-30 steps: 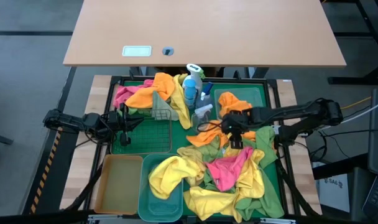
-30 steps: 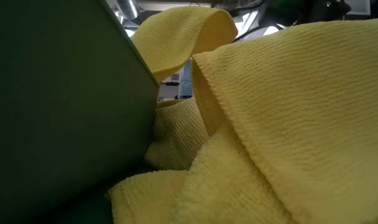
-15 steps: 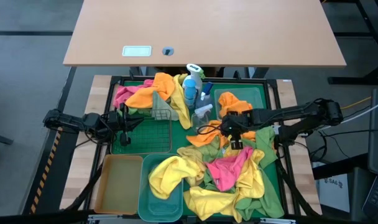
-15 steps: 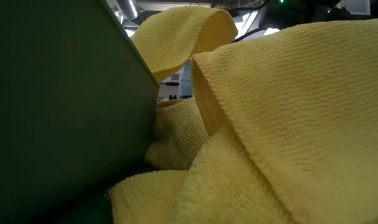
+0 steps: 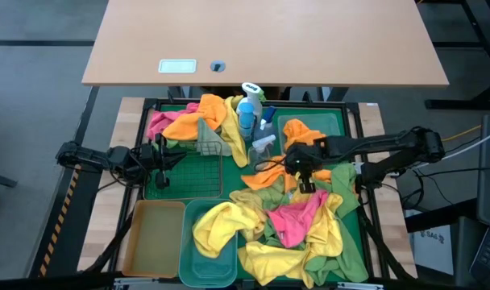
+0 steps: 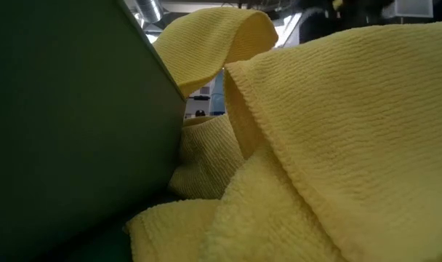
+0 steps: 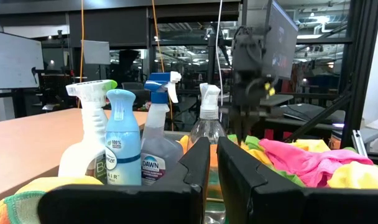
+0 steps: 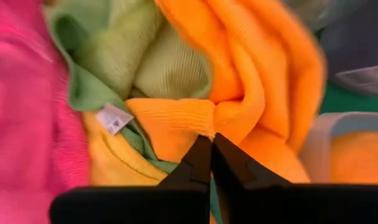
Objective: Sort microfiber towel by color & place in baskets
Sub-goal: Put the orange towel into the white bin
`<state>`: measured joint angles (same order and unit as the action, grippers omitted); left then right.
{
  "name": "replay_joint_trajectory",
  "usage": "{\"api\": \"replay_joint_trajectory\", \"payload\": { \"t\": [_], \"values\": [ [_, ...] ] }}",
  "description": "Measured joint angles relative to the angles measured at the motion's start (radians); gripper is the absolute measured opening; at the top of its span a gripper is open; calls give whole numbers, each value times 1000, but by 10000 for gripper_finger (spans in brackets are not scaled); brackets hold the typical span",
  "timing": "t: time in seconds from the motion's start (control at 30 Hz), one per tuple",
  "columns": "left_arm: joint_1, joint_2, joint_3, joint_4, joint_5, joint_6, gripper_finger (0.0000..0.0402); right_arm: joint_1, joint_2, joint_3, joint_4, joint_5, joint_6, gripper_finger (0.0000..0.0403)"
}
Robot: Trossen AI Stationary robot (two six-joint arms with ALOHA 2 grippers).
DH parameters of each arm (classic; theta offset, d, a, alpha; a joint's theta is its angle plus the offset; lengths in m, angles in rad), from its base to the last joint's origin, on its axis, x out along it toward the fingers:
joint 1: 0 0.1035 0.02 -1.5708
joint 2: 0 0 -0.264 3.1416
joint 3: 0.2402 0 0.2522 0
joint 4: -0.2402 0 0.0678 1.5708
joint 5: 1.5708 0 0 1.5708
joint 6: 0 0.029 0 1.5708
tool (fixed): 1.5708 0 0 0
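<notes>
- The right tool (image 5: pixel 305 184) reaches in from the right side, low over the pile of towels in the big green tray (image 5: pixel 347 121).
- Its two dark fingers (image 8: pixel 201 163) are pinched tight on a fold of a soft orange towel (image 8: pixel 251 99), with green and pink towels bunched around it.
- The left tool (image 5: pixel 159 165) waits at the left edge of the tray, beside the wire-mesh basket (image 5: pixel 203 165). Its fingers (image 7: pixel 198 163) are clenched together and hold nothing.
- The amber-tan basket (image 5: pixel 152 235) and the teal basket (image 5: pixel 190 250) sit side by side at the near edge. A fluffy yellow towel (image 5: pixel 217 225) hangs over the teal one.
- The clear basket (image 5: pixel 338 129) sits at the far right of the tray, with orange cloth in it.
- Spray bottles (image 5: pixel 249 109) stand in the far middle of the tray.
- The bare wooden bench (image 5: pixel 265 40) lies beyond the tray.
</notes>
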<state>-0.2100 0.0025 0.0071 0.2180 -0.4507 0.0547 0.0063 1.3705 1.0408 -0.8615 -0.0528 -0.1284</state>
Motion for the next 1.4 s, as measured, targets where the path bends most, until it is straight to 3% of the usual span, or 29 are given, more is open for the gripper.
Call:
{"api": "replay_joint_trajectory", "payload": {
  "t": [0.33, 0.63, 0.87, 1.17, 1.4],
  "values": [
    [0, 0, 0, 0, 0, 0, 29, 0, 0, 413, -348, 124, -8, 6],
    [0, 0, 0, 0, 0, 0, 29, 0, 0, 766, -474, 277, -8, 4],
    [0, 0, 0, 0, 0, 0, 29, 0, 0, 990, -560, 462, -8, 2],
    [0, 0, 0, 0, 0, 0, 29, -20, -6, 1147, -580, 724, -19, 1],
    [0, 0, 0, 0, 0, 0, 29, -199, -20, 1136, -656, 658, -4, 1]
  ]
}}
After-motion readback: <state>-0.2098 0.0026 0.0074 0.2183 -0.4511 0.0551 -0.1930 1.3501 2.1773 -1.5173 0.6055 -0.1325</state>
